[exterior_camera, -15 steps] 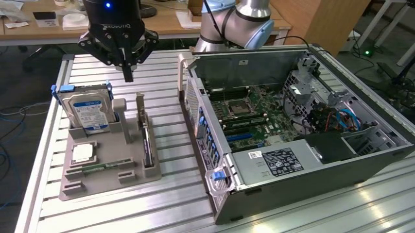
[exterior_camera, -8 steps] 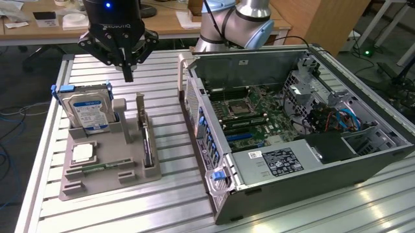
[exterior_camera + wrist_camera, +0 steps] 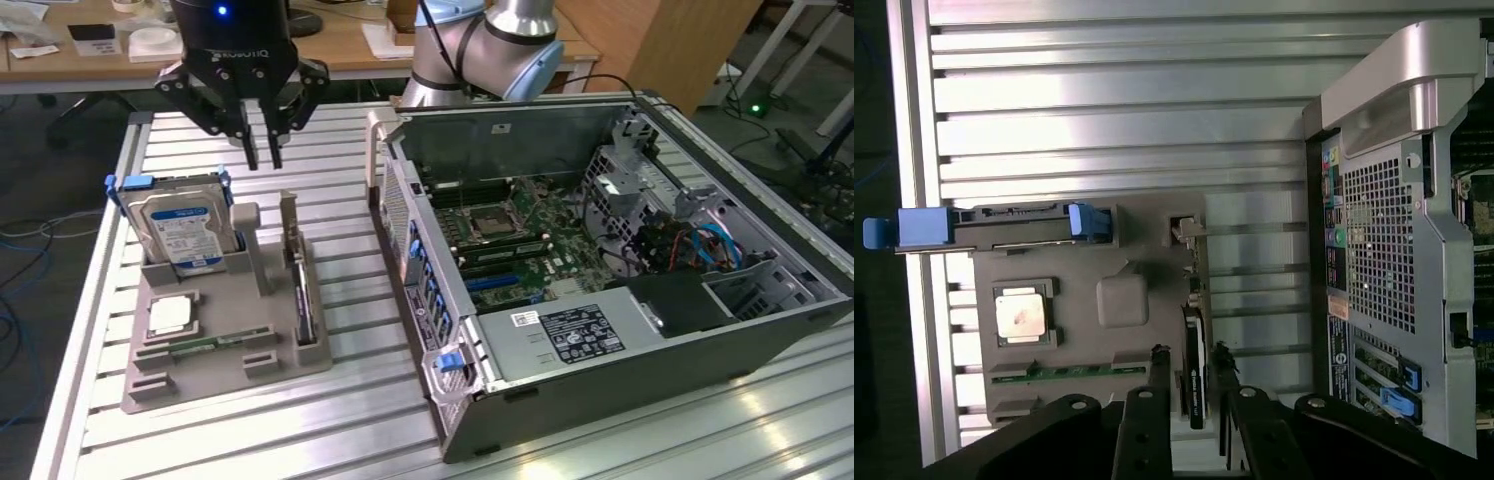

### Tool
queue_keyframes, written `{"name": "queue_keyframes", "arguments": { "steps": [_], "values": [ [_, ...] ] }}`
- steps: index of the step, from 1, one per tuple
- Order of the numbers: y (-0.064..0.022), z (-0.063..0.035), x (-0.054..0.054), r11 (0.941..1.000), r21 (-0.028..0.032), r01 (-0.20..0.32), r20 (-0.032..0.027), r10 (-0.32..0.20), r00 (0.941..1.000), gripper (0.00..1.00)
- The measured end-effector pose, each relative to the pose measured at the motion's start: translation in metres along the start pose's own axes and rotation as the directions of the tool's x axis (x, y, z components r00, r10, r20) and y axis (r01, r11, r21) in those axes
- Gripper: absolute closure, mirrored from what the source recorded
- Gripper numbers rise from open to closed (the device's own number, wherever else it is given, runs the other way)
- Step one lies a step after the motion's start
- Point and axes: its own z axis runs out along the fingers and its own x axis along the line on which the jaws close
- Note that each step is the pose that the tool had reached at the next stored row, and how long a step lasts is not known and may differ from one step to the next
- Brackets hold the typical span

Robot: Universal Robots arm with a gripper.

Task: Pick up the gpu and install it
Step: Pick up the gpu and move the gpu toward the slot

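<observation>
claw [image 3: 263,155] hangs above the grey holder tray [image 3: 227,372] on the bench [image 3: 334,432], fingers a little apart, nothing in them. the gpu [image 3: 1194,380] stands on edge in the tray's slot on the side facing the open pc case [image 3: 641,390], roughly under the gap in the wrist view. my worry: the gap looks tight, so a finger could land on the card's top edge instead of straddling it. a grab near one end could also cock the card in the slot. the hard drive [image 3: 183,228] on the tray's other side looks safely clear.
</observation>
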Motion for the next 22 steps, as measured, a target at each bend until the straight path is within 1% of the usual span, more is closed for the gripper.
{"name": "queue_keyframes", "arguments": {
  "steps": [2,4,5,8,10,11,12,14,16,18,22],
  "values": [
    [0.0000,-0.0001,0.000,1.0000,0.0001,0.000,-0.0001,0.000,1.0000,0.71],
    [0.0000,0.0000,0.000,1.0000,0.0002,0.000,0.0000,0.000,1.0000,0.59],
    [0.0000,0.0000,0.000,1.0000,0.0002,0.000,0.0000,0.000,1.0000,0.59],
    [0.0000,0.0002,0.000,1.0000,0.0003,0.002,-0.0001,-0.002,1.0000,0.42],
    [0.0001,0.0010,0.000,0.9996,-0.0003,0.029,-0.0017,-0.029,0.9996,0.42],
    [0.0000,0.0017,0.000,0.9989,-0.0008,0.047,-0.0030,-0.047,0.9989,0.35],
    [-0.0001,0.0024,0.000,0.9981,-0.0012,0.061,-0.0047,-0.061,0.9981,0.35],
    [-0.0010,0.0037,0.000,0.9973,-0.0010,0.073,-0.0079,-0.073,0.9973,0.35],
    [-0.0029,0.0051,0.000,0.9969,0.0000,0.079,-0.0092,-0.079,0.9968,0.35],
    [-0.0080,0.0075,0.000,0.9967,-0.0002,0.081,-0.0090,-0.081,0.9967,0.35],
    [-0.0219,0.0131,-0.001,0.9966,-0.0002,0.082,-0.0091,-0.082,0.9966,0.35]
  ]
}}
